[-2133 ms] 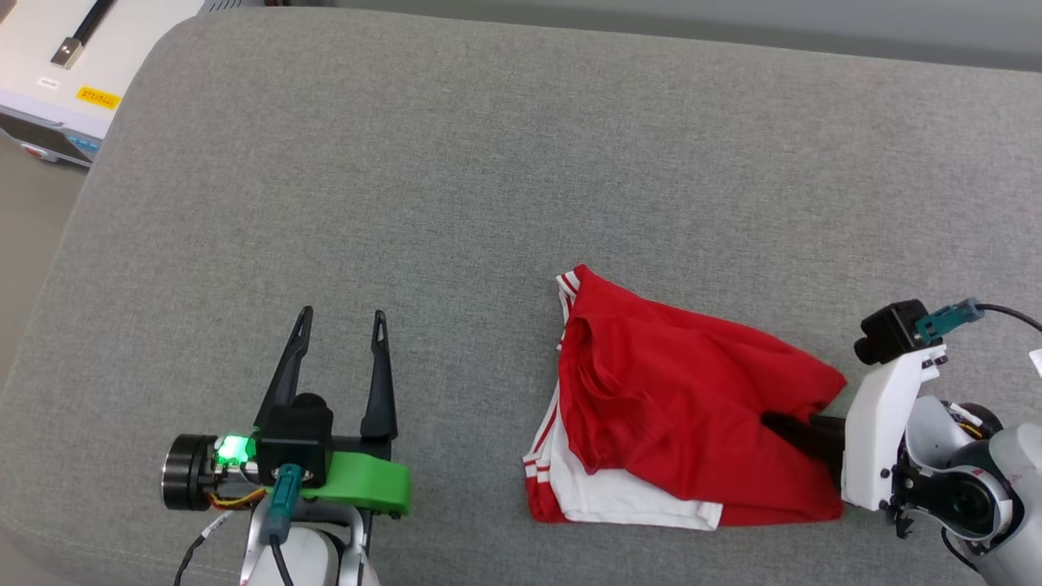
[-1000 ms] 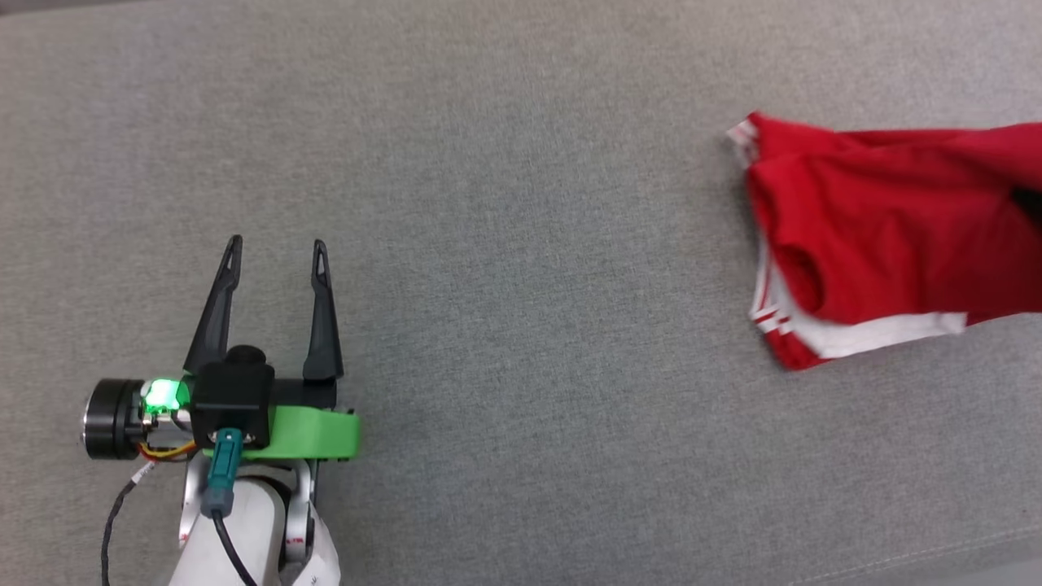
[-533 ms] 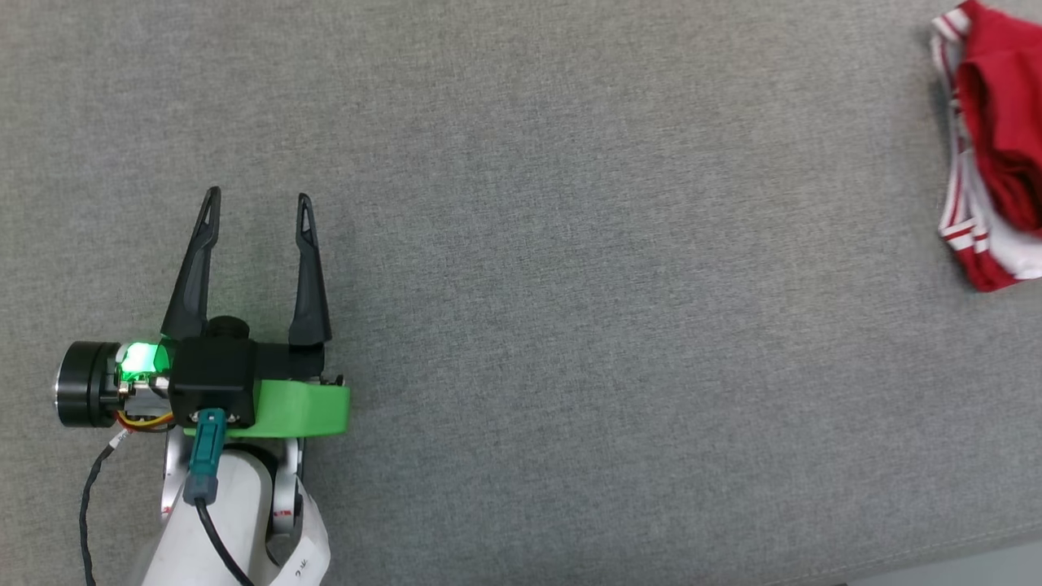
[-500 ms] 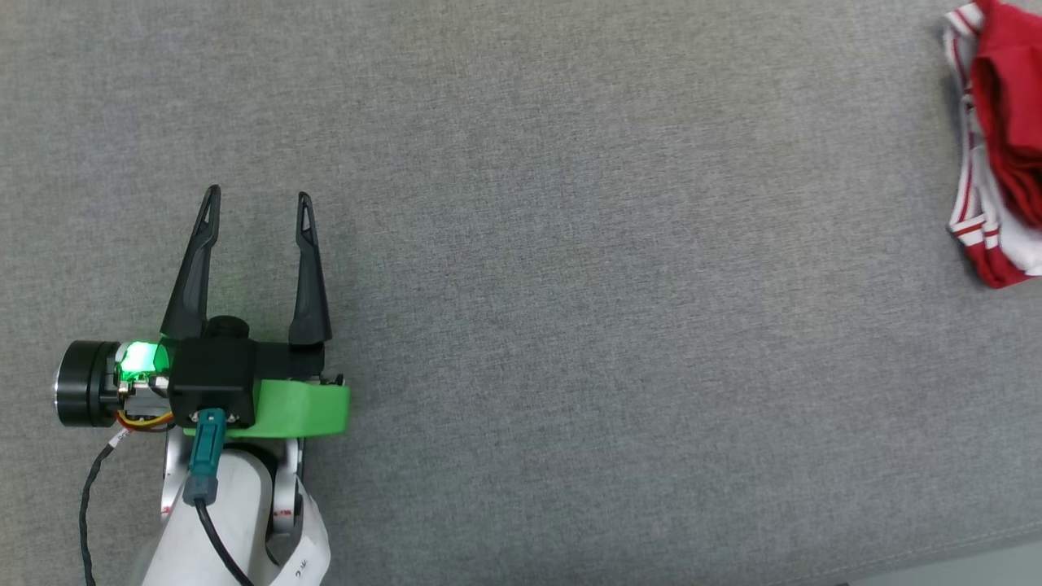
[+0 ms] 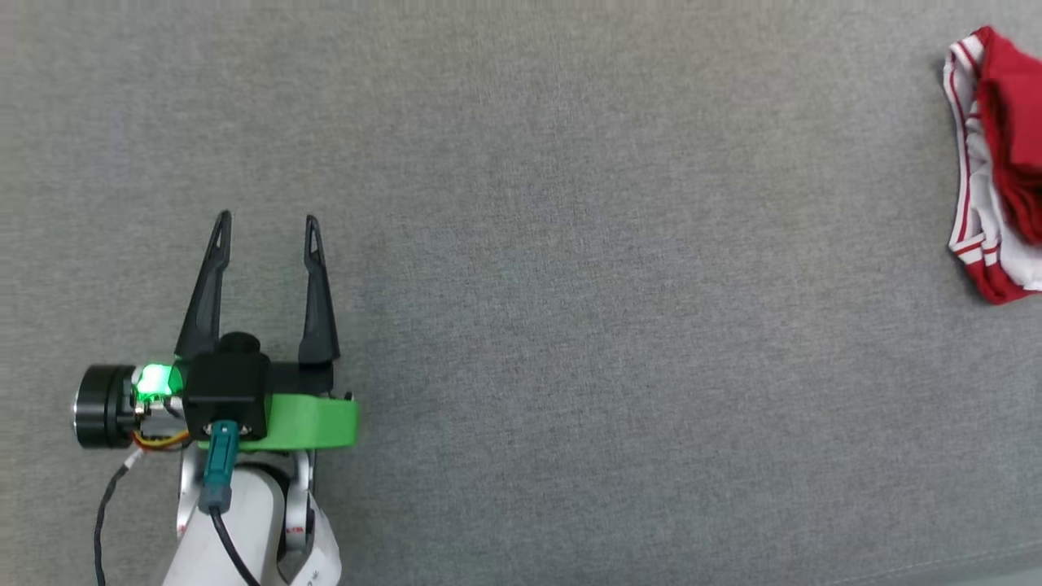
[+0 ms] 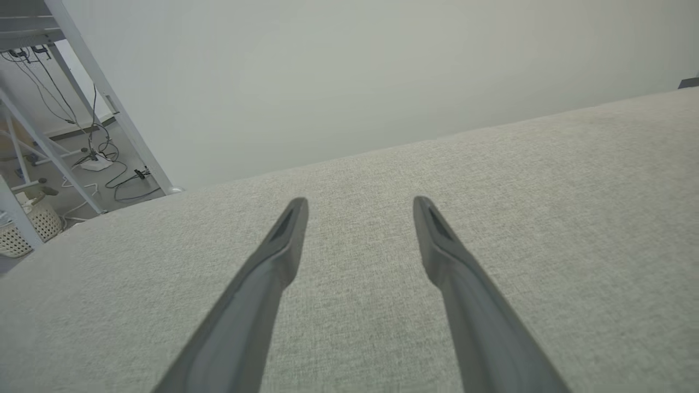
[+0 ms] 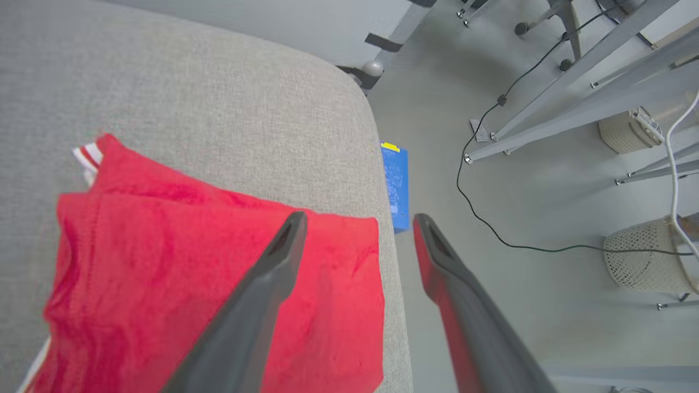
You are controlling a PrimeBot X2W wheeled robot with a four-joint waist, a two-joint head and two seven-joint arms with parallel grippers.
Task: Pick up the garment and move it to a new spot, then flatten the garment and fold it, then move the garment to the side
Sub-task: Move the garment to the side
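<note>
The garment (image 7: 164, 245) lies folded over at the right edge of the grey cushion (image 5: 570, 244), near a rounded corner. The right gripper (image 7: 359, 216) hangs above that edge, fingers spread with nothing between them. The left gripper (image 5: 267, 218) is likewise spread and empty over bare cushion, well apart from the garment.

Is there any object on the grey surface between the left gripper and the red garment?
Nothing visible stands between them. In the head view, bare grey surface runs from the open left gripper at the lower left to the garment at the far right edge.
</note>
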